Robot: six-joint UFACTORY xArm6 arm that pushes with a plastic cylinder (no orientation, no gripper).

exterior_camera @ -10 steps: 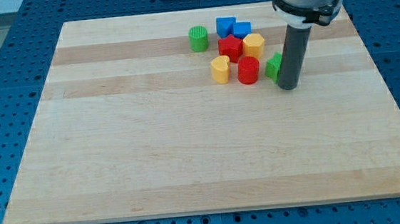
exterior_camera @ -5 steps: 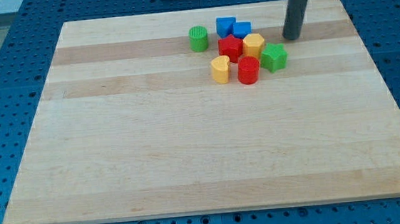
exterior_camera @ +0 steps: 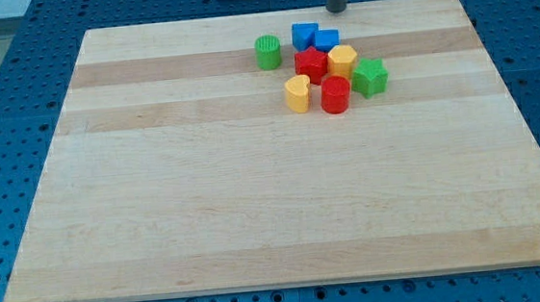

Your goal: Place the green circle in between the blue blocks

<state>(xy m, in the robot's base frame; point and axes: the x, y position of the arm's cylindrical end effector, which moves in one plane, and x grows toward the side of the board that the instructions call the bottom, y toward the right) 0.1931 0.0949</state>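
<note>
The green circle (exterior_camera: pixel 268 52) stands near the view's top, left of the cluster. Two blue blocks touch each other just to its right: one (exterior_camera: pixel 304 36) nearer the circle, the other (exterior_camera: pixel 326 40) beside it. My tip (exterior_camera: pixel 337 10) is at the board's top edge, above and slightly right of the blue blocks, apart from them and well right of the green circle.
Below the blue blocks sit a red star-like block (exterior_camera: pixel 312 65), a yellow hexagon (exterior_camera: pixel 343 61), a green star-like block (exterior_camera: pixel 370 76), a red cylinder (exterior_camera: pixel 335 95) and a yellow heart-like block (exterior_camera: pixel 296 93). The wooden board (exterior_camera: pixel 255 200) lies on a blue perforated table.
My tip has moved from beside the green star-like block up and left to the board's top edge. The green star-like block, half hidden before, now shows fully. That block has moved slightly up; no other block's place has visibly changed.
</note>
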